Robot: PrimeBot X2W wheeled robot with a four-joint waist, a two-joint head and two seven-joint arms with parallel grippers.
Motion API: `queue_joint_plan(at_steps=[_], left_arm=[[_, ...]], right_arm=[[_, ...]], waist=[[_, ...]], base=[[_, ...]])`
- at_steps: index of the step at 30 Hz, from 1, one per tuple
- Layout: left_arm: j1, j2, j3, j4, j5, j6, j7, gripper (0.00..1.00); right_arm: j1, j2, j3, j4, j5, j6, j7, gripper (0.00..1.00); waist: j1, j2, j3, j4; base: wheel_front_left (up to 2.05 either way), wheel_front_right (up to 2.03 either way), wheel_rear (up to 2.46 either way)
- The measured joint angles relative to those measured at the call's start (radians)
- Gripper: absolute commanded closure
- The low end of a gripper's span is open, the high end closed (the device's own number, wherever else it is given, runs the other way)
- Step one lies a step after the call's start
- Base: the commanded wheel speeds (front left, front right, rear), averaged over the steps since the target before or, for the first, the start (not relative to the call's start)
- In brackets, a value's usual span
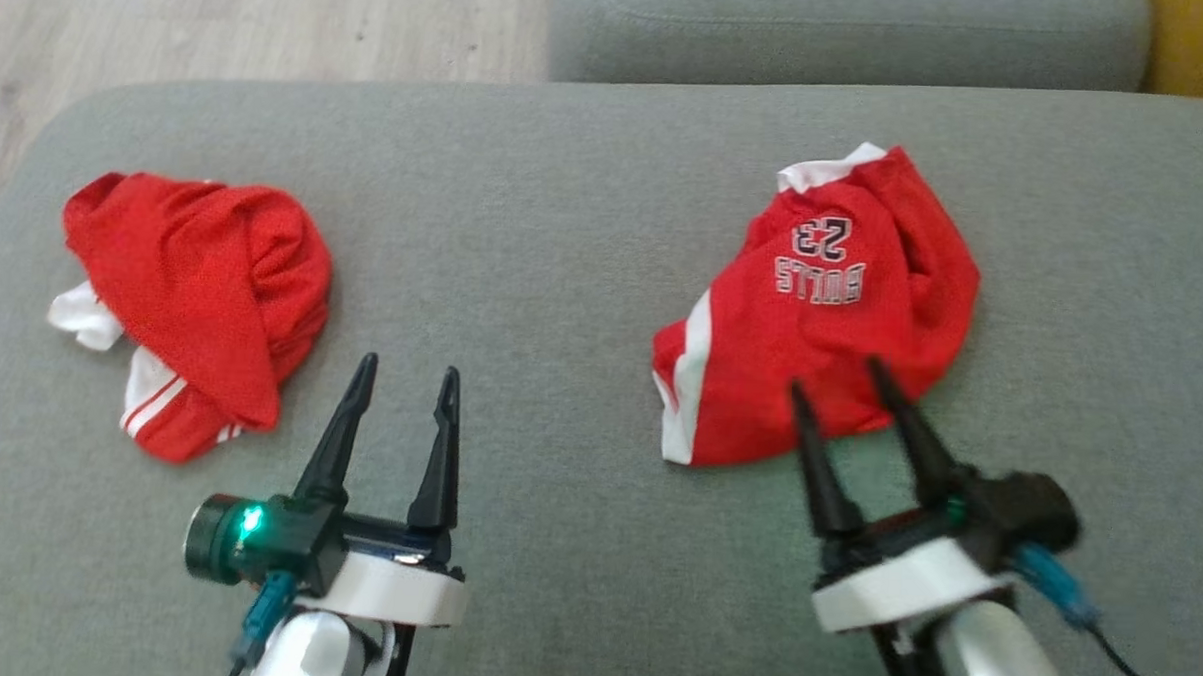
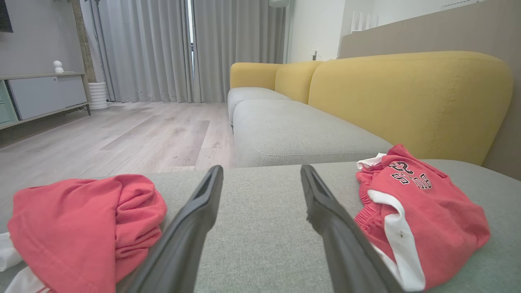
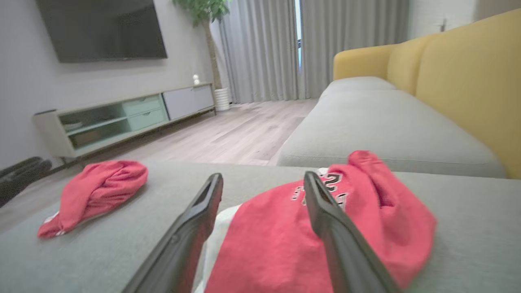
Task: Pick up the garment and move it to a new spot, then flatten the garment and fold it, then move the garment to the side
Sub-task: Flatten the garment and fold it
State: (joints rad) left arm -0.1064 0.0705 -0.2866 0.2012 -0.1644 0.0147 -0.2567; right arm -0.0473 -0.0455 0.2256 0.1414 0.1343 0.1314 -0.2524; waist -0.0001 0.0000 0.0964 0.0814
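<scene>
Two crumpled red garments with white trim lie on the grey sofa seat. The one with "BULLS 23" lettering sits at the right. My right gripper is open, its fingertips over that garment's near edge; whether they touch the cloth I cannot tell. The plain red garment lies at the left. My left gripper stands open over bare cushion just right of it, holding nothing.
A second grey seat cushion with yellow backrests lies beyond. Wooden floor runs past the seat's far left edge. A low TV cabinet stands against the far wall, with curtains behind.
</scene>
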Motion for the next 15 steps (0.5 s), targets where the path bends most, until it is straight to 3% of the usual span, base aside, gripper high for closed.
queue_joint_plan(at_steps=[4, 15], left_arm=[[-0.002, -0.011, -0.003, 0.003, 0.0, -0.016, 0.0, 0.0], [-0.035, -0.019, -0.049, 0.043, -0.02, -0.024, 0.0, 0.0]], right_arm=[[-0.088, 0.0, 0.063, 0.132, -0.03, 0.0, 0.013, 0.0], [-0.304, -0.003, 0.056, 0.442, -0.085, 0.0, 0.193, 0.0]], waist=[[0.0001, 0.0, 0.015, 0.031], [0.0002, 0.0, 0.054, 0.147]], base=[[0.0, 0.0, 0.0], [0.0, 0.0, 0.0]])
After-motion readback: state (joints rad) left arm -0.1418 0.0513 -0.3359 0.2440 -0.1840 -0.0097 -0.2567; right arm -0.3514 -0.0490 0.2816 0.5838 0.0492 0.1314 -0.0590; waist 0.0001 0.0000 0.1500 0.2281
